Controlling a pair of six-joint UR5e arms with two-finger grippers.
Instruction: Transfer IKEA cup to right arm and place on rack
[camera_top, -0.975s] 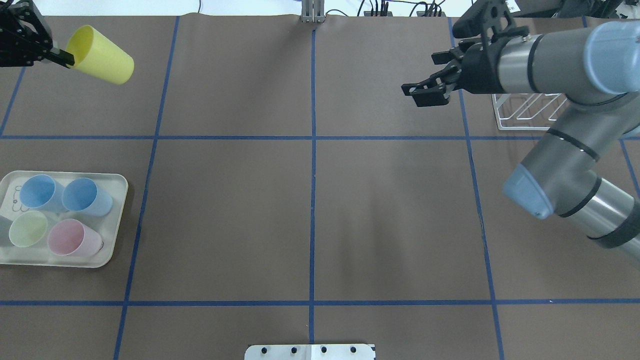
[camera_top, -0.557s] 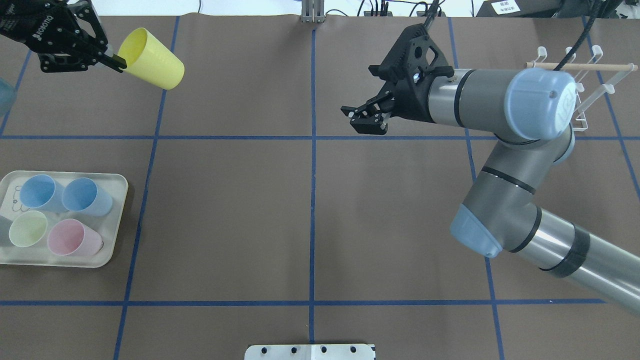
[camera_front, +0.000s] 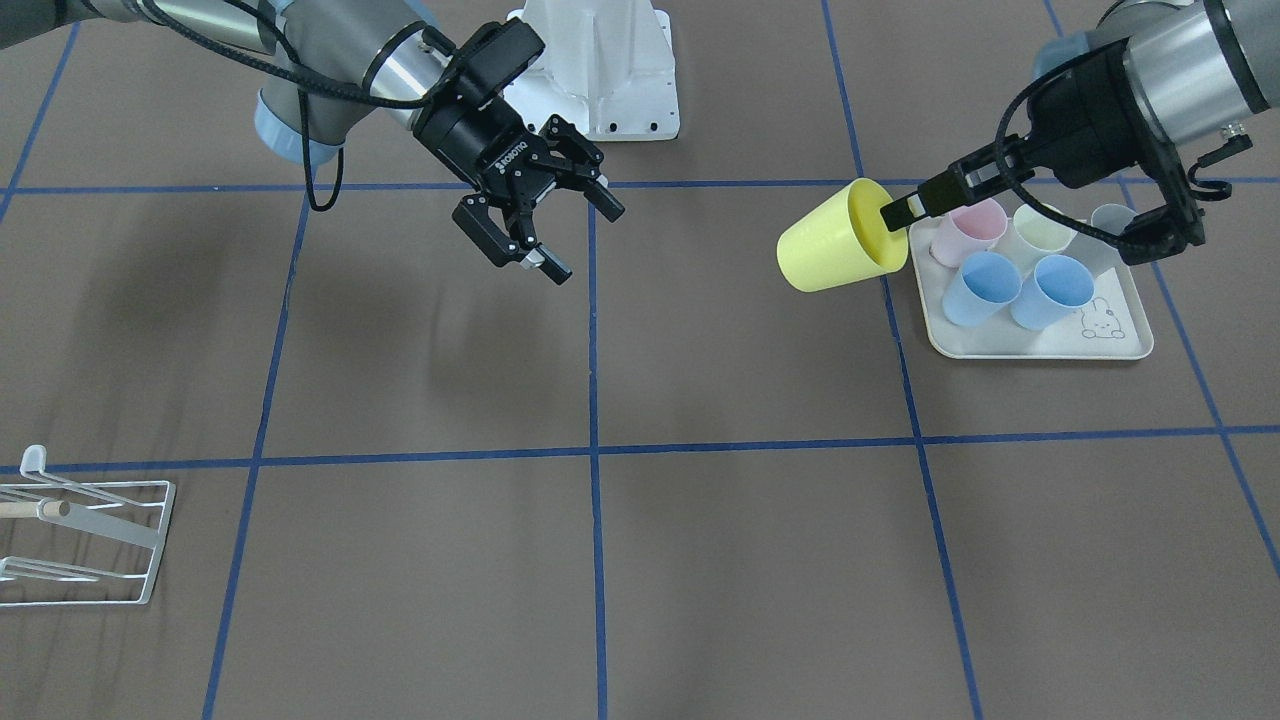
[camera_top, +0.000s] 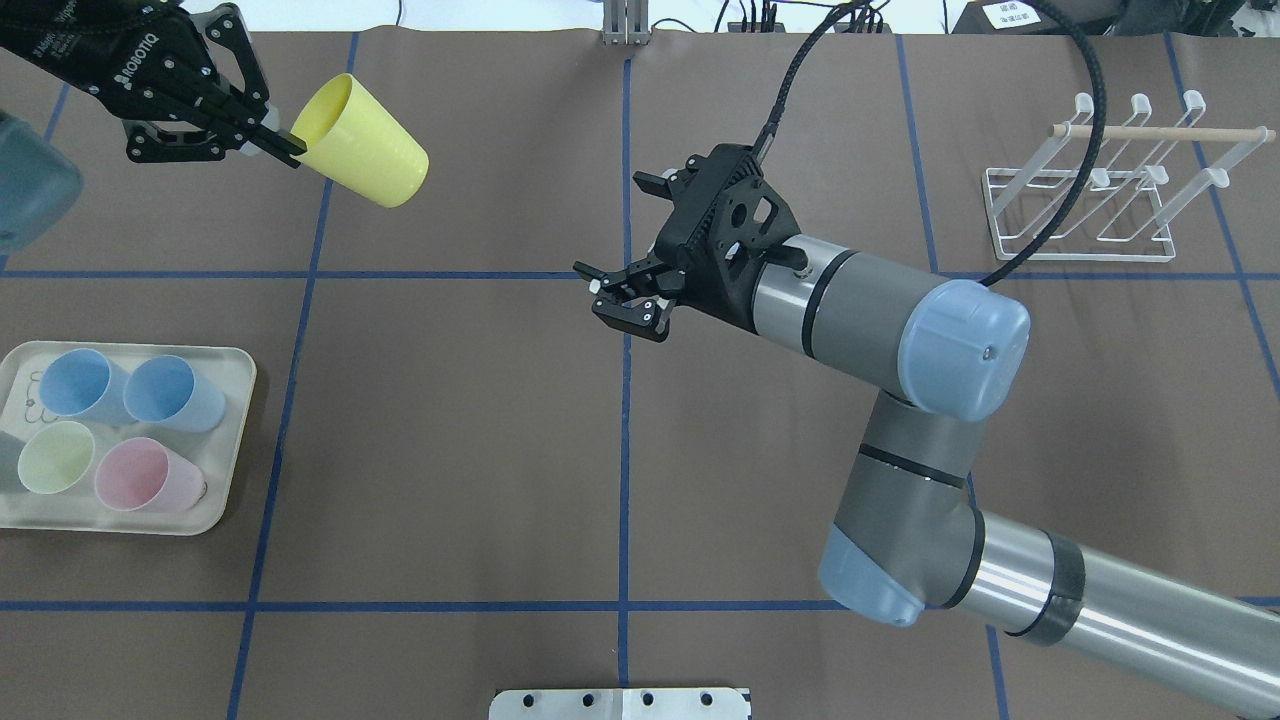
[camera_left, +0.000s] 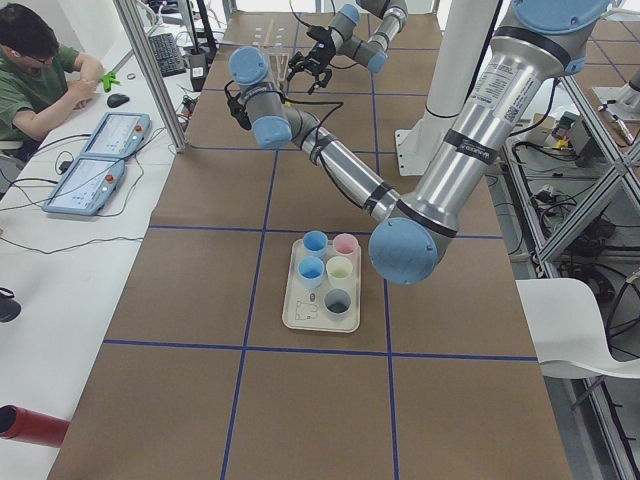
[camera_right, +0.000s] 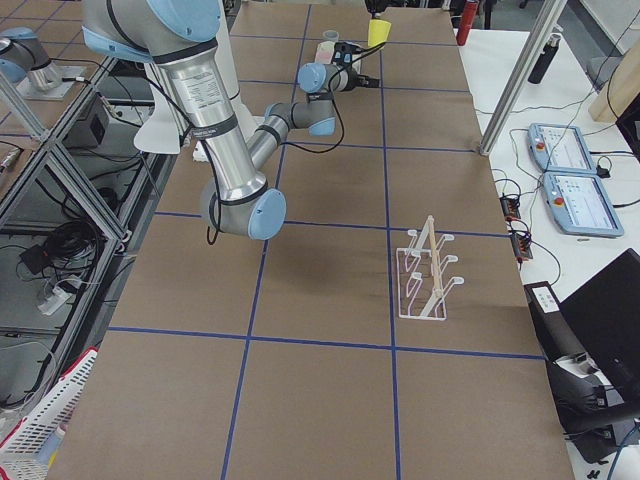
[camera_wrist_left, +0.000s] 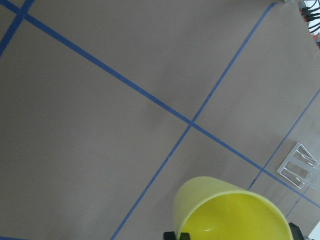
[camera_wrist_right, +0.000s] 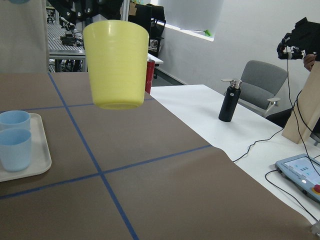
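1. Lower left of the overhead view: the cream tray (camera_top: 222, 480) holds the other cups (camera_top: 160, 393), which are not part of this step.
2. Upper left: the left arm (camera_top: 140, 75) has its jaws pinched on the rim of the yellow cup (camera_top: 365, 142). The cup is carried clear above the tabletop (camera_top: 450, 450), tilted with its base toward the centre. The pick-up looks done.
3. Centre: the right arm (camera_top: 870, 310) points its jaws at the cup. They are spread wide and hold nothing, and a clear gap separates them from the cup, so the hand-over is not yet made.
4. Upper right: the rack (camera_top: 1150, 131) carries no cup. By my reading, closing the gap, the regrasp, the release and the placing remain.
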